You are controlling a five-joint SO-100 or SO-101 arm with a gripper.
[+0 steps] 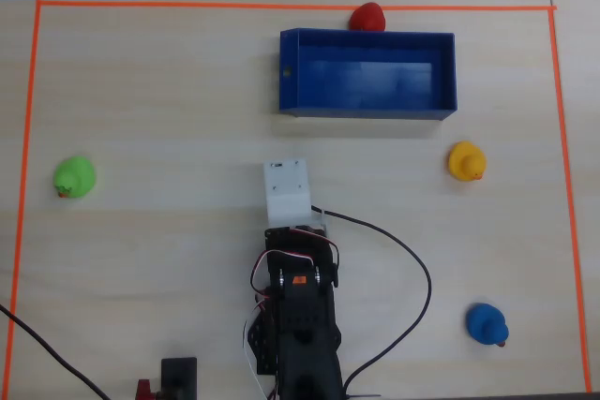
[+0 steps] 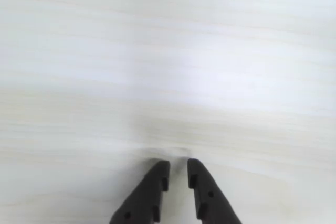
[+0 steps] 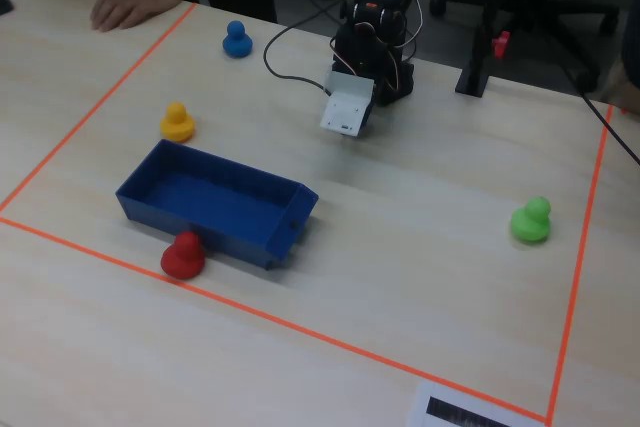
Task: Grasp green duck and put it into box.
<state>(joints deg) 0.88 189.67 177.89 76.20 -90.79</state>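
Overhead, my gripper (image 2: 178, 167) points down at bare table (image 1: 169, 100) near the centre, its black fingers (image 2: 152, 187) almost together with only a thin gap and nothing between them. I see the green duck (image 1: 73, 177) well apart at nine o'clock from it, just inside the orange tape line (image 1: 26, 138). At twelve o'clock lies the blue box (image 1: 367, 74), with a red duck (image 1: 368, 17) touching its far wall. A yellow duck (image 1: 466, 160) sits at three o'clock, a blue duck (image 1: 487, 324) at four. Nothing stands between gripper and green duck. The label strip (image 3: 470, 413) is too blurred to read.
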